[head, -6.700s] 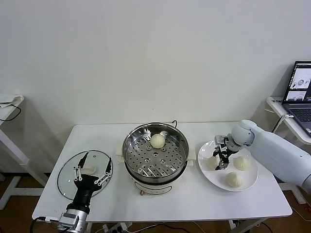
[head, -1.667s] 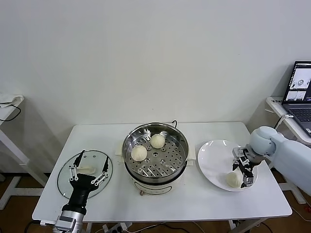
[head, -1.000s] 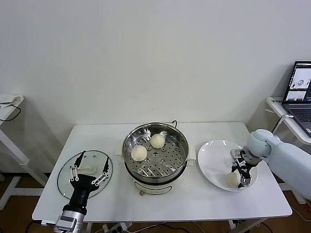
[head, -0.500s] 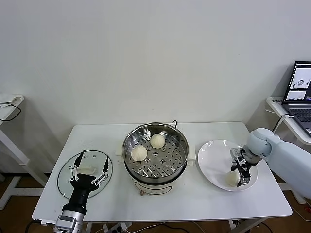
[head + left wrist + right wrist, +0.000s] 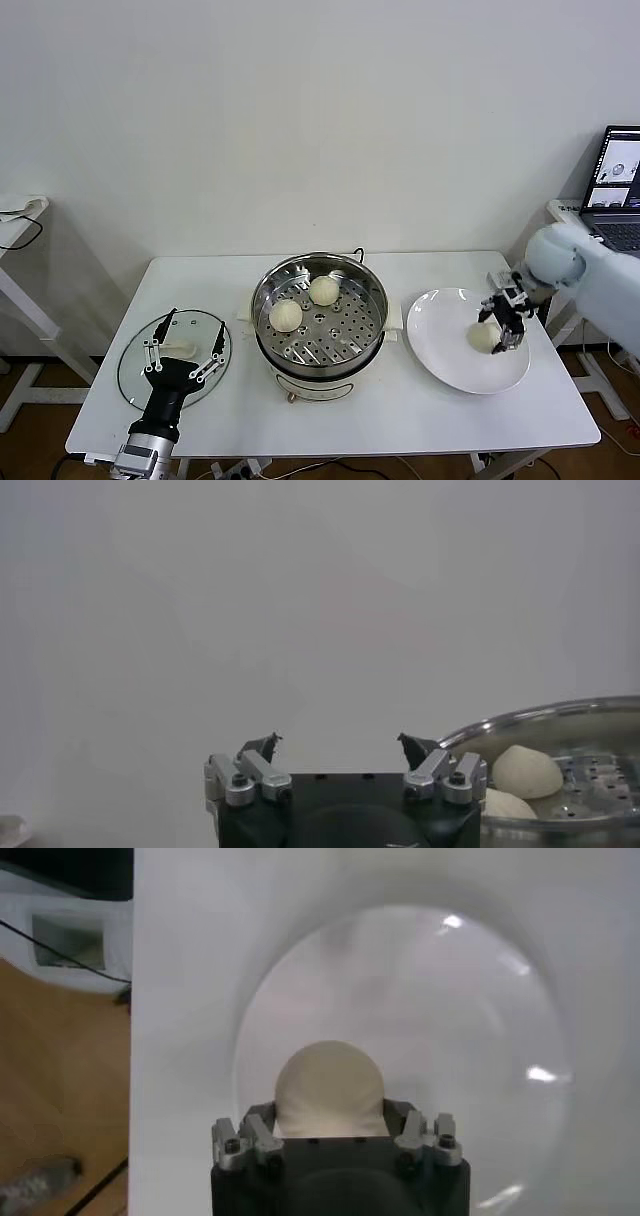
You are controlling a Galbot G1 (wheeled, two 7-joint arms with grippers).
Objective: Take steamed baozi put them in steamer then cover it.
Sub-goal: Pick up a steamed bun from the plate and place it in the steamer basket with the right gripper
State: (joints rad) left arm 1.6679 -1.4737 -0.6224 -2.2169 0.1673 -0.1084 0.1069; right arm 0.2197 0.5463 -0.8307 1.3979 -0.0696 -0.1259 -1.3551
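A white tabletop [image 5: 420,410] stands against a plain pale wall, a laptop [image 5: 620,175] off on a side table. The steamer [image 5: 320,312], shiny steel with a perforated tray, sits at the centre holding two smooth cream-white steamed baozi [image 5: 286,315]. The cover [image 5: 140,365], clear glass, lies flat near the tabletop's left end. The right hand [image 5: 497,326] hangs over the white plate [image 5: 450,350], its arm reaching in from the right, fingers clamped around a third bun [image 5: 484,337]. The left hand [image 5: 182,355] hovers over the cover, fingers spread wide.

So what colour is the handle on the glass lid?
The lid has a cream-white handle, partly hidden behind the left gripper; seen best in the head view.
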